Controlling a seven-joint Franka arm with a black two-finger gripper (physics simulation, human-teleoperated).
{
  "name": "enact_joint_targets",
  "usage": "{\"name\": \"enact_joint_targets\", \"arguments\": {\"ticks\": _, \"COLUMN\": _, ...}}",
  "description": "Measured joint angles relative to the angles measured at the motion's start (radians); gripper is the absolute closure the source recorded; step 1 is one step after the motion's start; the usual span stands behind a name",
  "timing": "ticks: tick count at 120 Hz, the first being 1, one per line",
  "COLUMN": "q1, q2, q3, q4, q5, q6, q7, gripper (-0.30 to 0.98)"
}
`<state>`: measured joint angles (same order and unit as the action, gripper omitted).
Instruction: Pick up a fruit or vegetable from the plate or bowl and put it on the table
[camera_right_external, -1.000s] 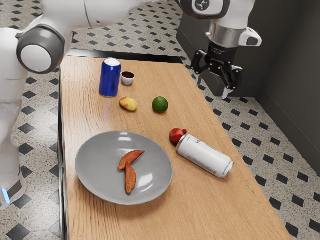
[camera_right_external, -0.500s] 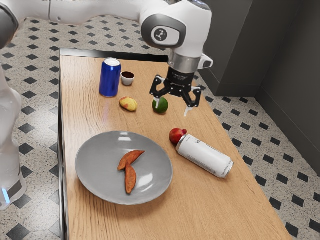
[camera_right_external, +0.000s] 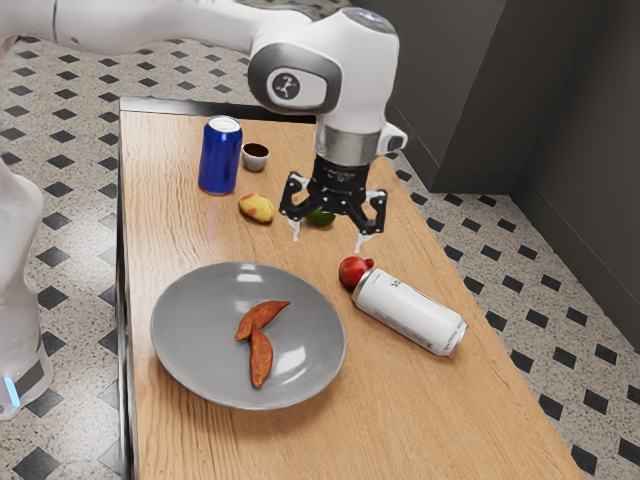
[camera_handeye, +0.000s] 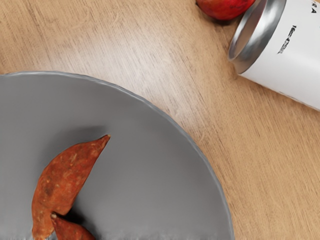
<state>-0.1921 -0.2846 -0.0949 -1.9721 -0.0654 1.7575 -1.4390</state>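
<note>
so the gripper was wide open with nothing in it, up above the table, and the two sweet potatoes were below it, off toward the exterior view's left, touching each other on the grey plate. they looked firm and fairly light to me, not fragile, skin dry enough to grip, though the curve and pointy ends could've made one roll. i'd have pinched across the fat middle, straight down, away from where they met. plate was shallow, just those two on it. past the hand, on the side away from the plate, a little white cup had something dark in it, and a blue can stood near it, contents no idea.
</note>
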Motion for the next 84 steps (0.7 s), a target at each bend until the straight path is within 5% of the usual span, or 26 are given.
{"name": "enact_joint_targets", "arguments": {"ticks": 36, "q1": 0.0, "q2": -0.208, "q3": -0.076, "q4": -0.329, "q5": -0.011, "q6": 0.084, "q7": -0.051, "gripper": 0.0}}
{"name": "enact_joint_targets", "arguments": {"ticks": 84, "q1": 0.0, "q2": -0.203, "q3": -0.141, "q4": -0.429, "q5": -0.069, "q6": 0.218, "q7": -0.092, "gripper": 0.0}}
